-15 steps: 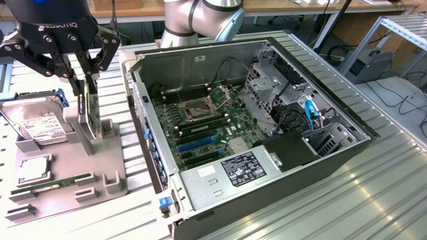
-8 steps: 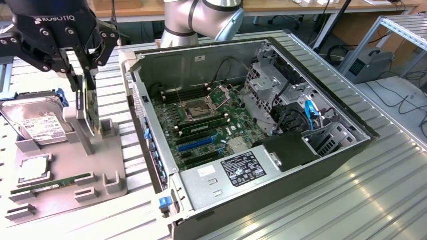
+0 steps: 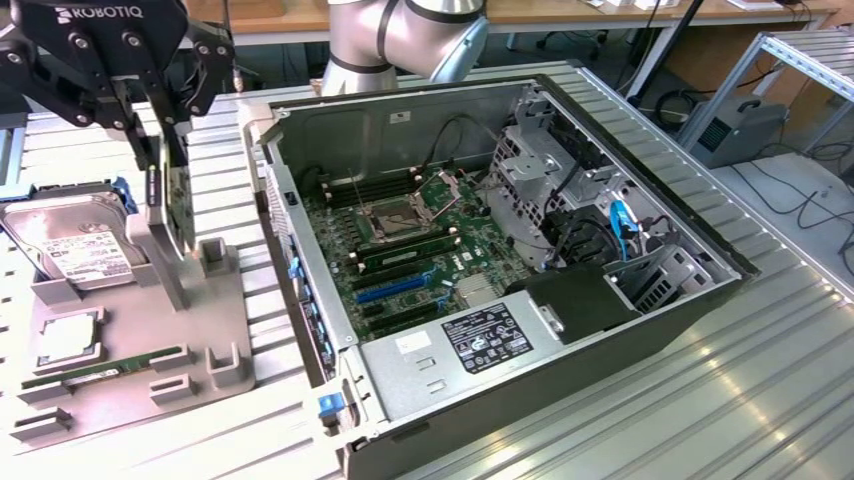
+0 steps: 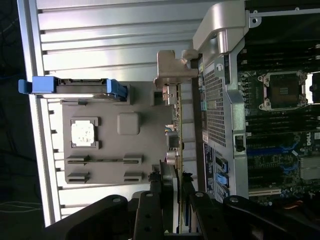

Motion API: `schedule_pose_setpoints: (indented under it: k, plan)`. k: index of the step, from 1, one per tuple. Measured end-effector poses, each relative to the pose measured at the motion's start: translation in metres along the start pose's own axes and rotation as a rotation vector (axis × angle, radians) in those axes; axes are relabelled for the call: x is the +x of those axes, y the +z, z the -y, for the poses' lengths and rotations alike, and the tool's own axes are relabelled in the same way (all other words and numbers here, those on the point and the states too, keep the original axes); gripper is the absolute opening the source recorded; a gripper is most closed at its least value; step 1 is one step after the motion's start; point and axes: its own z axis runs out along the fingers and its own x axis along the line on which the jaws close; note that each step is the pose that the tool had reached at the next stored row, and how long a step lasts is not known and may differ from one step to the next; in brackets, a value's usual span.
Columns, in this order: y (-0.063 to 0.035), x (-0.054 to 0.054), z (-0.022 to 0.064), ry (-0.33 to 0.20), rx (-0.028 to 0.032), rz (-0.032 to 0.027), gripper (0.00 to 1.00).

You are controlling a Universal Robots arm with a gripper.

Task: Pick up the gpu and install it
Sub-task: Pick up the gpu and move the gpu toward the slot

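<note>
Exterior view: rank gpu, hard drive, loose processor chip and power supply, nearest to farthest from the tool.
1. gpu, upright, right at the tool.
2. hard drive, on the exterior view's left.
3. processor chip, on the grey stand, past the hard drive.
4. power supply, in the case on the exterior view's right.

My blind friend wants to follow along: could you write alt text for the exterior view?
A black robot gripper holds a gpu on edge above a grey parts tray, beside an open computer case; a hard drive rests nearby.
</note>
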Motion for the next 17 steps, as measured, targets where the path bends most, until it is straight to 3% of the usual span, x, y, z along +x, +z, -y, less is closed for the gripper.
schedule_pose_setpoints:
  k: [9, 17]
  plan:
    - [-0.0014, -0.0007, -0.0001, 0.0, 0.0002, -0.0002, 0.27]
    - [-0.0011, -0.0097, -0.0008, 0.0, 0.0, 0.0, 0.27]
